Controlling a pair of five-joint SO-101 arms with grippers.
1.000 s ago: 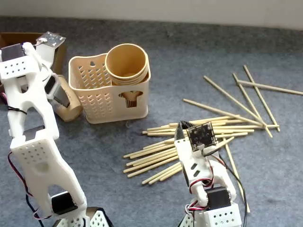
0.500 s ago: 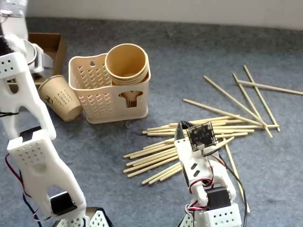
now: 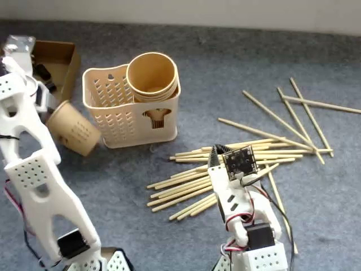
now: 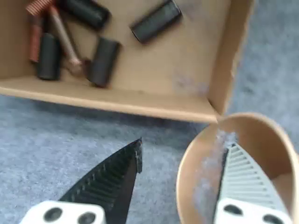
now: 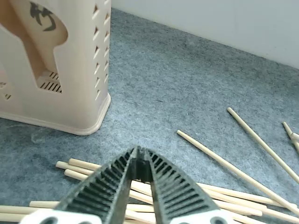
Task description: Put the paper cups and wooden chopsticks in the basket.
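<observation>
A grey felt-covered counter (image 3: 225,68) runs back to a pale wall, and on it stands a cream perforated plastic basket (image 3: 121,121). A stack of tan paper cups (image 3: 151,76) already sits upright in its right-hand part. One loose tan paper cup (image 3: 73,129) lies tilted just beside the basket's left wall, mouth turned toward the left arm. In the left wrist view the left claw (image 4: 183,151) is spread open across that cup's rim, with the white finger inside the mouth and the black finger outside, apart from the wall. That looks like a setup to pinch the wall, with no grip made yet. An open brown cardboard box (image 4: 140,98) of black cylinders (image 4: 154,19) lies just beyond. The right claw (image 5: 140,164) is closed on nothing, its tips met, hanging low over the heap of pale wooden chopsticks (image 3: 186,189) near the basket's front. Other chopsticks lie scattered farther right, none of them in the basket.
</observation>
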